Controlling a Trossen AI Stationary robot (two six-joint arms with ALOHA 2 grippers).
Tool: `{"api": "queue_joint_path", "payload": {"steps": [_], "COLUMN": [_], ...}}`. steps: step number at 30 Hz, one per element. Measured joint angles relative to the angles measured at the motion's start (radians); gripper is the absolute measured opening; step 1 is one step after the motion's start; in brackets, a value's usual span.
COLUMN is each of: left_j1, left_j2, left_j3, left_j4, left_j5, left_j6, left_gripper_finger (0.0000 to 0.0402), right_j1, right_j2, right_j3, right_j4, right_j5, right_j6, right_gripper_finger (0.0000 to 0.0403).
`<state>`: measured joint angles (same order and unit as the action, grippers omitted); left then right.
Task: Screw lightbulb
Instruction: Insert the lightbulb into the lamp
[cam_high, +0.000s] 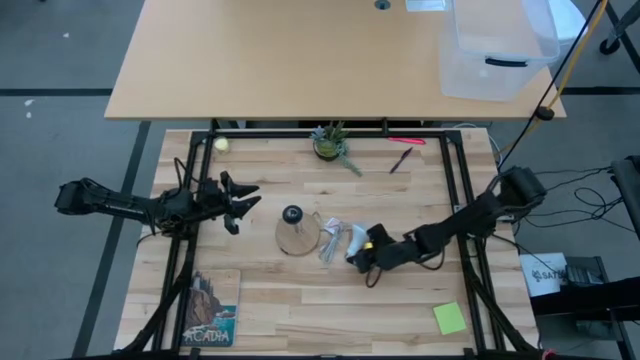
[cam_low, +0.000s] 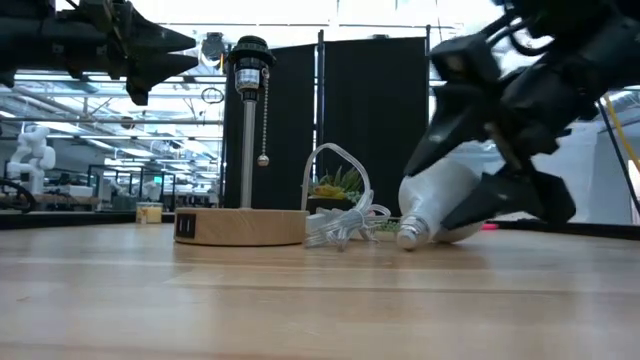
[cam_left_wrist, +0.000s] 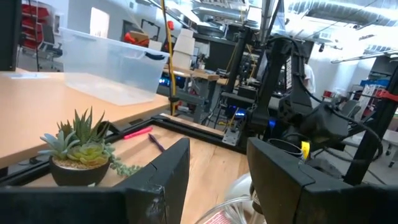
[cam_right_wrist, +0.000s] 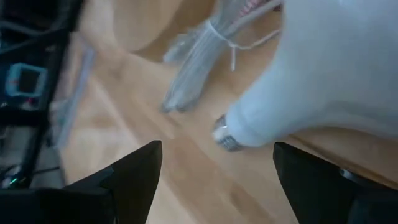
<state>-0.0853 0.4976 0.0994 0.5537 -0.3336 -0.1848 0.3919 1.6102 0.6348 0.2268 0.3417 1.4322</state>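
The task looks barely begun. The lightbulb (cam_low: 440, 205) lies on its side on the worktop (cam_high: 400, 300), its metal screw base pointing to the front and a little left, past the wooden stand (cam_low: 240, 226), and touching or nearly touching the bundled clear cord (cam_low: 340, 222) between them. The stand's black socket (cam_low: 248, 52) is empty at the top of its post. The right pincer (cam_low: 500, 190) is down at the bulb with its jaws spread wide to either side of the globe, not closed on it as far as the views show. The left pincer (cam_high: 238, 203) hovers open above the worktop, beside the stand. Still to do: grasp the bulb, lift it, align its base with the socket and turn it in.
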Motion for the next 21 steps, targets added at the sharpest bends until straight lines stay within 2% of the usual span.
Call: {"api": "queue_joint_path", "payload": {"steps": [5, 10, 21], "left_j1": [0.000, 0.000, -0.003], "left_j2": [0.000, 0.000, 0.000], "left_j3": [0.000, 0.000, 0.000], "left_j4": [-0.006, -0.009, -0.057], "left_j5": [0.018, 0.070, 0.094], "left_j6": [0.003, 0.010, 0.006], "left_gripper_finger": [0.0165, 0.0165, 0.0165], "right_j1": [-0.012, -0.025, -0.097], "right_j2": [0.067, 0.090, 0.154], "right_j3": [0.077, 0.102, 0.250], "right_j4": [-0.130, -0.151, -0.399], "right_j5": [0.006, 0.069, 0.098], "right_j6": [0.110, 0.206, 0.209], "right_gripper_finger": [0.0300, 0.0300, 0.0300]}}
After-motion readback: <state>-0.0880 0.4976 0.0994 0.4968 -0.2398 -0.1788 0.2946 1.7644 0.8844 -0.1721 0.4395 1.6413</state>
